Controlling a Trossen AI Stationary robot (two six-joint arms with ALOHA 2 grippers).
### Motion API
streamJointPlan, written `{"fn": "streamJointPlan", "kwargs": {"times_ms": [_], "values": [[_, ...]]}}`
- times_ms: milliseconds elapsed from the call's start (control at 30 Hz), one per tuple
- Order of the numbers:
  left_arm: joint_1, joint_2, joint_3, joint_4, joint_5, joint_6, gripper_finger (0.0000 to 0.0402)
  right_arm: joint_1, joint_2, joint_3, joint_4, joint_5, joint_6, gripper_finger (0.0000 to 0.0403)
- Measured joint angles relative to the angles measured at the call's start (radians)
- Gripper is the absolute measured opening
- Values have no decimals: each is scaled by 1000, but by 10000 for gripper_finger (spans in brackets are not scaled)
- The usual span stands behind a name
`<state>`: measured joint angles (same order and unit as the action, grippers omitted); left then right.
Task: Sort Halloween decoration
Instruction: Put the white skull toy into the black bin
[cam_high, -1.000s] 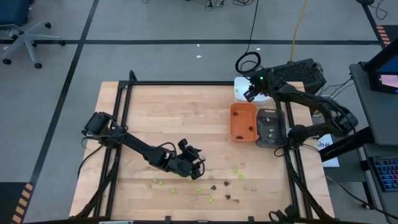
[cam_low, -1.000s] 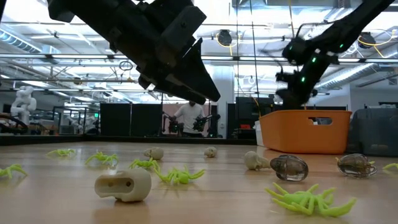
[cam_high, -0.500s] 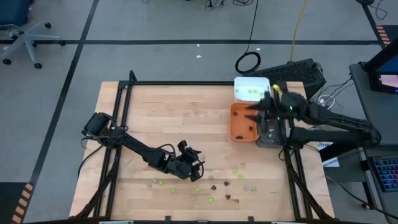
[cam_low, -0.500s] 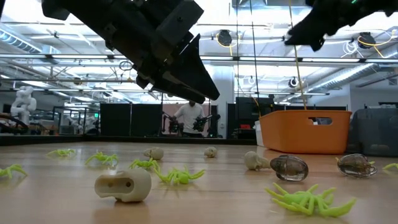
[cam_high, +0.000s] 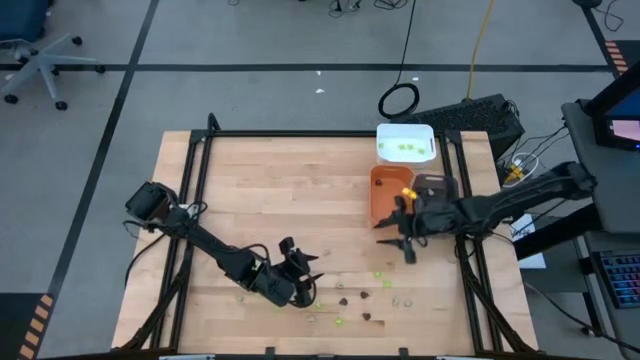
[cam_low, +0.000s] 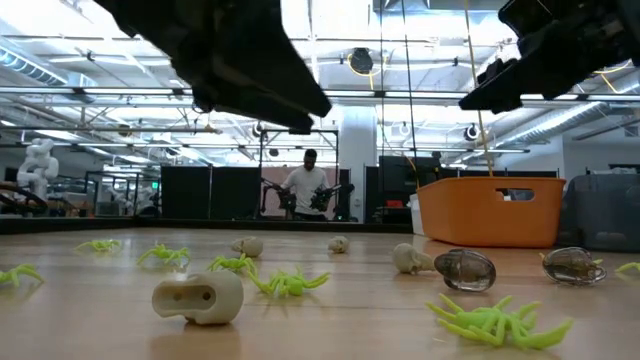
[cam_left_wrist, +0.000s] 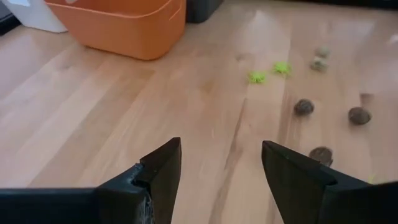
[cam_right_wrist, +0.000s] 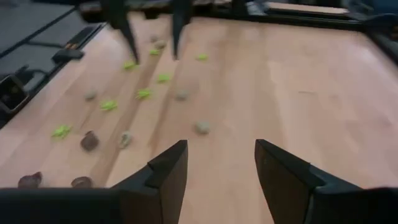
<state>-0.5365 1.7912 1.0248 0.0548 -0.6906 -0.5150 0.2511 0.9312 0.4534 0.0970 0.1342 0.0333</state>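
Both arms are dark, nearly black, built of slim jointed links with rounded housings at the joints. In the high view the left arm (cam_high: 205, 243), at lower left of the frame, ends in a blocky base and has thin black cables looping beside it. The right arm (cam_high: 500, 205), at right of centre, carries a small orange-yellow mark near its wrist. In the wrist views each gripper's fingers (cam_left_wrist: 160, 171) (cam_right_wrist: 168, 168) are matte black, angular and wedge-shaped, tapering to narrow tips.
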Motion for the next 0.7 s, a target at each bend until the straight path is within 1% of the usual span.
{"fn": "streamJointPlan", "kwargs": {"times_ms": [67, 133, 300, 533, 700], "values": [[-10, -3, 0, -8, -12, -1, 223, 12, 96, 2, 81, -1, -21, 171], [-11, -6, 0, -16, -17, -11, 223, 14, 197, 13, 126, -2, -28, 171], [-12, -6, 0, -37, -17, -30, 223, 9, 445, 91, 233, -3, -71, 171], [-16, -6, 0, -93, -17, -36, 223, -15, 701, 263, 242, -10, -107, 171], [-18, -6, 0, -166, -18, -76, 223, -30, 835, 361, 246, -88, -129, 171]]}}
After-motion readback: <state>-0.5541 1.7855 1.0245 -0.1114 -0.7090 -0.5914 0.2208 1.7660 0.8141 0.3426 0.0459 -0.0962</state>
